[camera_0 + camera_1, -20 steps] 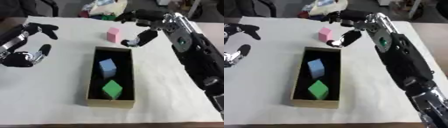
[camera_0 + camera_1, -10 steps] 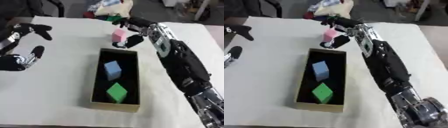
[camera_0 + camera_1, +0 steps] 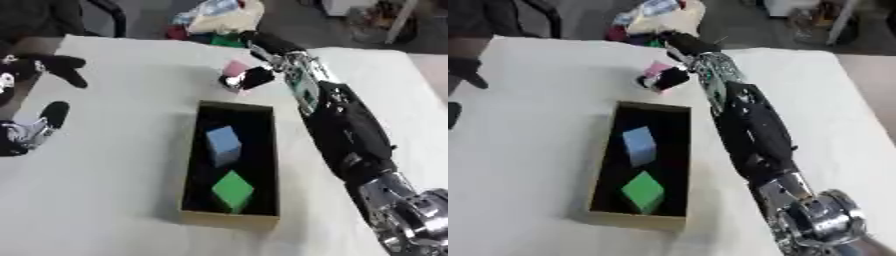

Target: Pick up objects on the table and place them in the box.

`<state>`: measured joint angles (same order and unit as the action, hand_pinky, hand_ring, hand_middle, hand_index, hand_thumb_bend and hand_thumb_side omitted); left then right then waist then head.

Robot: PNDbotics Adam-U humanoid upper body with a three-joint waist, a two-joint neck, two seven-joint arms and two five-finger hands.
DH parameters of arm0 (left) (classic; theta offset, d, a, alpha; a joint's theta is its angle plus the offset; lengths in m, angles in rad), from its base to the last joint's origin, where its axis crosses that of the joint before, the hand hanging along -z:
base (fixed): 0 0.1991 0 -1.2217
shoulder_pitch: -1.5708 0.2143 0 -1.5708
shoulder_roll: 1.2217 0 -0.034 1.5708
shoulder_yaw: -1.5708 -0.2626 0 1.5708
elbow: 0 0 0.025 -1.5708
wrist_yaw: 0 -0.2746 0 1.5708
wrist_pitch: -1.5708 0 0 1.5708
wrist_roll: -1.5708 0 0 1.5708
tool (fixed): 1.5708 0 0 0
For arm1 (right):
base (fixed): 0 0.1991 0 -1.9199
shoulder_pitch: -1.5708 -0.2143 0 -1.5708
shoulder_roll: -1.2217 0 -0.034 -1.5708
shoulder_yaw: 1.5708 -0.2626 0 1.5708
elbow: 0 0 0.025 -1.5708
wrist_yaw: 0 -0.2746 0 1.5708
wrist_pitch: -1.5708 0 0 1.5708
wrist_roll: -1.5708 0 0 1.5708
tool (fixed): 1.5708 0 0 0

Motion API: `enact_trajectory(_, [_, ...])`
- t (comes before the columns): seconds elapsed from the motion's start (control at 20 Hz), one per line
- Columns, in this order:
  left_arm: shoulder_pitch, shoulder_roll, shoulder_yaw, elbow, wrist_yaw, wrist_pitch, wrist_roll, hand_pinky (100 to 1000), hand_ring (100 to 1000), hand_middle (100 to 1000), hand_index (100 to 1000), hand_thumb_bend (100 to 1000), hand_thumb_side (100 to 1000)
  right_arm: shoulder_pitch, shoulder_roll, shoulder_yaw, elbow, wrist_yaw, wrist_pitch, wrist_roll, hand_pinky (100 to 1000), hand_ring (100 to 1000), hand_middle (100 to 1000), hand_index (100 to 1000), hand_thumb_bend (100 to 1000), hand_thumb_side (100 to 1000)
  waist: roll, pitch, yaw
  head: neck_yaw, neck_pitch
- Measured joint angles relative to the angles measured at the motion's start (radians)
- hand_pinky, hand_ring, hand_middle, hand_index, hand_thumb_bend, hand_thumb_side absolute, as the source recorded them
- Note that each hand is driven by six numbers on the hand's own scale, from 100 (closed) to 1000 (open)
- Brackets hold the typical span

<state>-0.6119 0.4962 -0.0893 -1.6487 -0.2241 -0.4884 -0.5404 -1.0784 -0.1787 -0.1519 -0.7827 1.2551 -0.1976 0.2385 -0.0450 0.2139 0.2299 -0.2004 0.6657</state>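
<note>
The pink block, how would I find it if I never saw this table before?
Start at the long dark box in the middle of the white table and look just past its far end. The pink block sits there on the cloth, right at the fingers of the robot's right hand. It is the only block outside the box; the blue block and green block lie inside.

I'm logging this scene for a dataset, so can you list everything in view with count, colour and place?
Box: one, tan outside, dark inside, mid-table.
Blue cube: one, in the box, far half.
Green cube: one, in the box, near half.
Pink cube: one, on the table beyond the box, at the right hand.
Clutter: mixed colours, past the table's far edge.
Table: one, white.
Right hand: black, open, at the pink cube.
Left hand: black, open, left edge.
</note>
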Motion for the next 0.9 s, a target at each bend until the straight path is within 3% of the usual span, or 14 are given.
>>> enact_trajectory(0.5, [-0.006,-0.003,-0.001,-0.005,0.0,-0.004,-0.004,857,706,650,930,100,678,-0.004,-0.001,-0.064,0.07,0.008,0.106,-0.022,826,853,854,973,404,598,0.0,0.014,0.021,-0.033,-0.017])
enact_trajectory(0.9, [-0.012,-0.003,-0.006,-0.005,0.0,-0.007,-0.009,857,705,650,930,100,679,-0.004,-0.001,-0.083,0.096,0.0,0.145,-0.052,811,835,779,927,378,590,-0.003,0.015,0.034,-0.046,-0.025])
